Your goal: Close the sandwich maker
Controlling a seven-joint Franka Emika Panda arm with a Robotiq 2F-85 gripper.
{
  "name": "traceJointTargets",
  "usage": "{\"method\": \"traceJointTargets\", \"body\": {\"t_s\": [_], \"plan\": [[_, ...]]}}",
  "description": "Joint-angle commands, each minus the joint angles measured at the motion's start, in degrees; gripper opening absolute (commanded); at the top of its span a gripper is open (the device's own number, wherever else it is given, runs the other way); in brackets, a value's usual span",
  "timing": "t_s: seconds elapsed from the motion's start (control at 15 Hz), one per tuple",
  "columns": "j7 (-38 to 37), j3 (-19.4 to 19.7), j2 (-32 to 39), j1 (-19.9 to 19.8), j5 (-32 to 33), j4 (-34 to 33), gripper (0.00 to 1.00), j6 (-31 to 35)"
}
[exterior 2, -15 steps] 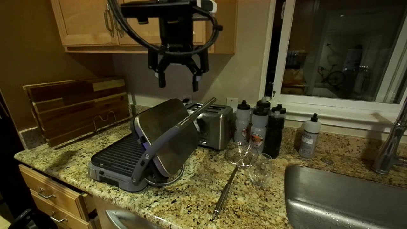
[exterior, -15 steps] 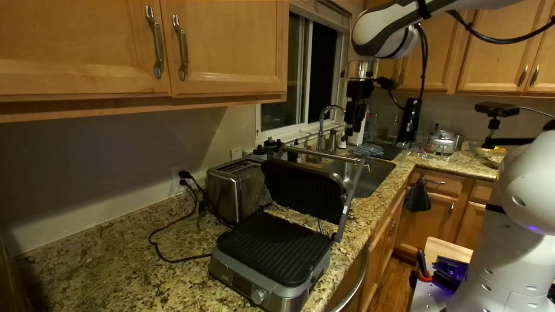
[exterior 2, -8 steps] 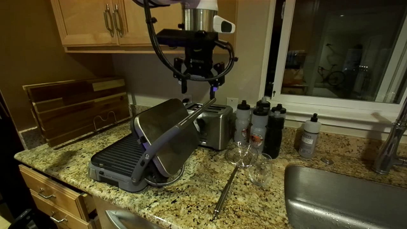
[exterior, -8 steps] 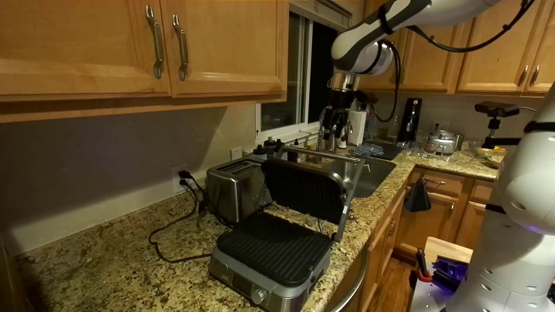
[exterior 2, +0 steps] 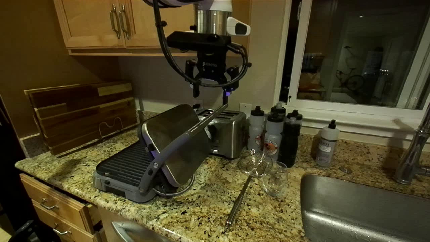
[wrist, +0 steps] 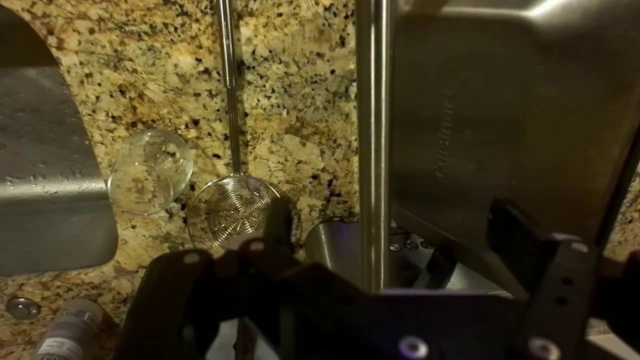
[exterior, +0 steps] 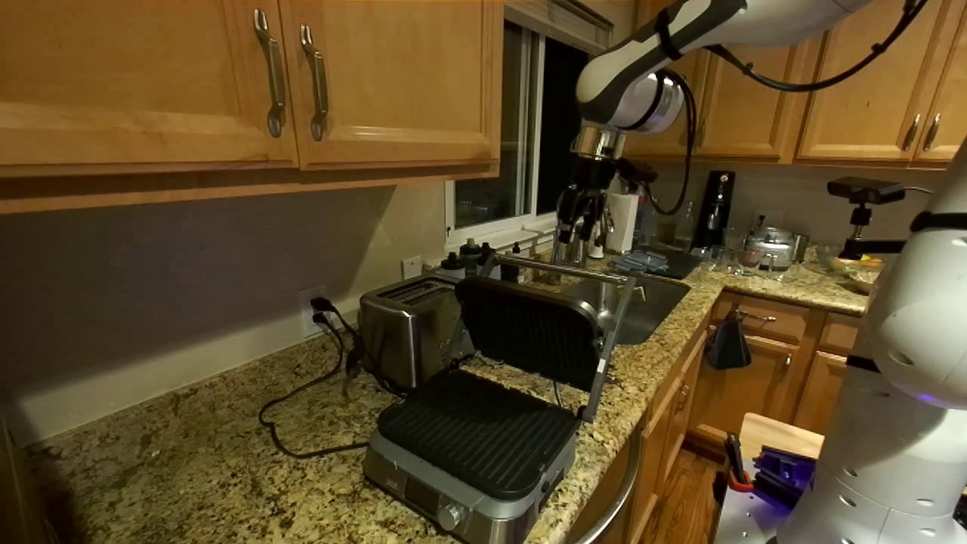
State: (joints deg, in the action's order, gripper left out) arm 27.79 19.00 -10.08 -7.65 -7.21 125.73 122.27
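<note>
Above the open sandwich maker's (exterior 2: 174,144) handle (exterior 2: 207,120), claw (exterior 2: 211,97) downward, fingers (wrist: 515,230) apart.

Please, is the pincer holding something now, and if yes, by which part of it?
Nothing is held: the pincer is open, and the handle of the sandwich maker lies below it, ungripped.

Both exterior views share the sandwich maker (exterior: 495,412) from different sides; the wrist view looks down, nearer, past the tool (wrist: 391,215).
</note>
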Motion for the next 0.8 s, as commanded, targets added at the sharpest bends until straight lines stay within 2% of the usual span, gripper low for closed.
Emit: {"method": "traceJointTargets", "body": {"t_s": [0.0,0.73], "plan": [[0.6,-1.1,0.3,-1.0,-0.7,-0.1,1.0,0.6],[5.1,-4.0,6.6,-0.6,-1.8,-0.7,1.0,7.2]]}}
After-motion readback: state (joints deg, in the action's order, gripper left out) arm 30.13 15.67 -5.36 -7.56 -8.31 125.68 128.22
